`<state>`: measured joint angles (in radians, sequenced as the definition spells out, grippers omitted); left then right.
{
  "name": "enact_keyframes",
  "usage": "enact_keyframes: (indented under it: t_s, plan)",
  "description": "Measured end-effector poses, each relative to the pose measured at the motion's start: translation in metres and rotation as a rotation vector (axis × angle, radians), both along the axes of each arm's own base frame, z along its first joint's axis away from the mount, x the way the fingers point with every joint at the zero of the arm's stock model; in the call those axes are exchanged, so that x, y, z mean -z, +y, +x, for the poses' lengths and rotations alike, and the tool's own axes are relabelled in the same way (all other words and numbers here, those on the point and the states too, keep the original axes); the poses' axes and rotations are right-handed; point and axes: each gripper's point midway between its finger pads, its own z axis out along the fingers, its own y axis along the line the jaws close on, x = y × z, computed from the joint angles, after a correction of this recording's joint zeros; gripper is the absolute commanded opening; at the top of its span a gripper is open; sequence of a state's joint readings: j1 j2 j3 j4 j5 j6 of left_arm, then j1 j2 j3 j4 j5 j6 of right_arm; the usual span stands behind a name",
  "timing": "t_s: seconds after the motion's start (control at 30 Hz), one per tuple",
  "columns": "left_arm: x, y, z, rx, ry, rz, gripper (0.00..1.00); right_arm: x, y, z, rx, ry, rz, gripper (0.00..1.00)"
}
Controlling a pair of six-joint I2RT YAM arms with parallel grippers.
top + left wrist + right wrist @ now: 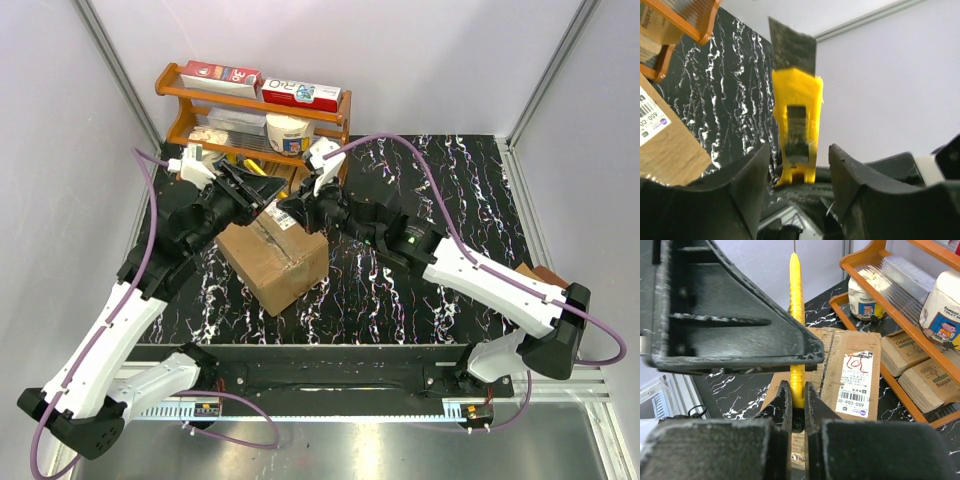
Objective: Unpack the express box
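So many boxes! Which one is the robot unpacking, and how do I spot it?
Find the black table with white streaks and the orange shelf at its back. Right in front of that shelf sits the big brown cardboard box. It is much bigger than the small tan boxes on the shelf, and it has a white barcode label on top.

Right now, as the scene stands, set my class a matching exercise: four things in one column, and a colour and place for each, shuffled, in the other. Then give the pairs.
Things
1. box
2. knife
3. shelf
4. paper roll

Colour and place
A. yellow, clamped in the right gripper
B. white, standing on the shelf
C. brown with a white label, on the table
D. orange, at the far edge of the table

Pairs: 1-C, 2-A, 3-D, 4-B
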<state>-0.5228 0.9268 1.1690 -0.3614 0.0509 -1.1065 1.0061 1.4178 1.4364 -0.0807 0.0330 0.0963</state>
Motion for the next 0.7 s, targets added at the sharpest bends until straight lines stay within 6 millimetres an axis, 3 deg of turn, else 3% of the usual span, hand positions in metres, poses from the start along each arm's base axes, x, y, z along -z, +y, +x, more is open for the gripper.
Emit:
enact_keyframes:
  t_s: [0.1,0.2,0.3,0.47,0.57,0.7]
  plan:
    - [0.0,0.0,-0.002,0.016,-0.026,0.031,0.92,0.0,-0.005,0.004,0.031,0.007,-0.01,0.0]
    - [-0.005,0.001,-0.006,0.051,-0.107,0.125,0.99,-0.003,-0.01,0.005,0.045,0.025,-0.027,0.0]
    - [-0.025,0.013,-0.015,0.064,-0.218,0.273,0.99,-0.01,-0.014,-0.002,0.027,0.041,-0.035,0.0]
    - [-0.083,0.044,-0.039,0.03,-0.45,0.45,0.99,-0.038,-0.027,-0.031,-0.08,0.065,-0.026,0.0]
    - [-0.095,0.046,-0.062,0.102,-0.559,0.518,0.99,-0.06,-0.038,-0.052,-0.154,0.061,-0.006,0.0]
    - [-0.096,0.037,-0.087,0.25,-0.671,0.592,0.99,-0.083,-0.055,-0.081,-0.245,0.05,0.008,0.0]
